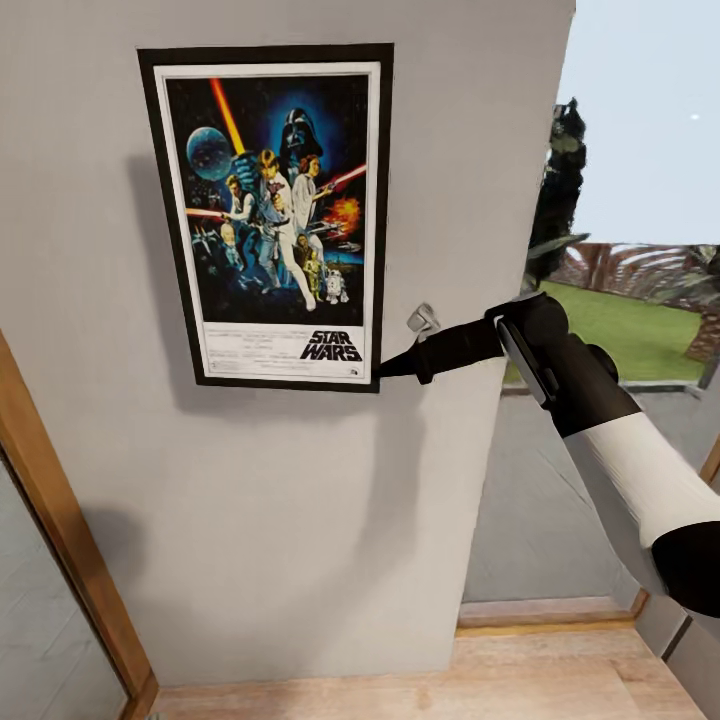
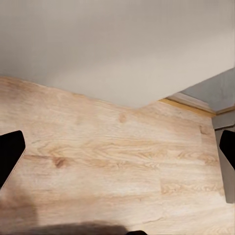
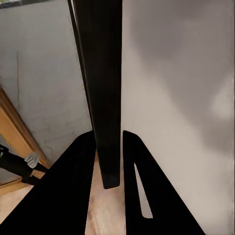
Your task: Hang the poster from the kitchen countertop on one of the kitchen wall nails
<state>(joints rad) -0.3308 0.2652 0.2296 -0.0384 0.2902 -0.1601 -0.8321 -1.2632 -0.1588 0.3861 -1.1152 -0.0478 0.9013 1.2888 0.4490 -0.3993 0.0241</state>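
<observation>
The poster point(image 1: 270, 200), black-framed with a white border and the "STAR WARS" logo at its foot, is held upright in front of the light grey wall point(image 1: 300, 480). My right gripper point(image 1: 385, 368) is shut on the frame's lower right corner. In the right wrist view the frame's black edge point(image 3: 105, 98) runs between the two fingers of that gripper point(image 3: 108, 133), next to the wall. My left gripper point(image 2: 120, 142) is open, its fingers wide apart over the wooden floor point(image 2: 112, 161), holding nothing. The wall nails are hidden and the kitchen countertop is out of view.
A wooden door frame point(image 1: 60, 520) slants along the wall's left side. The wall ends at a corner on the right, beside an opening onto a green garden point(image 1: 640, 330). Pale wood flooring point(image 1: 450, 690) lies at the wall's foot.
</observation>
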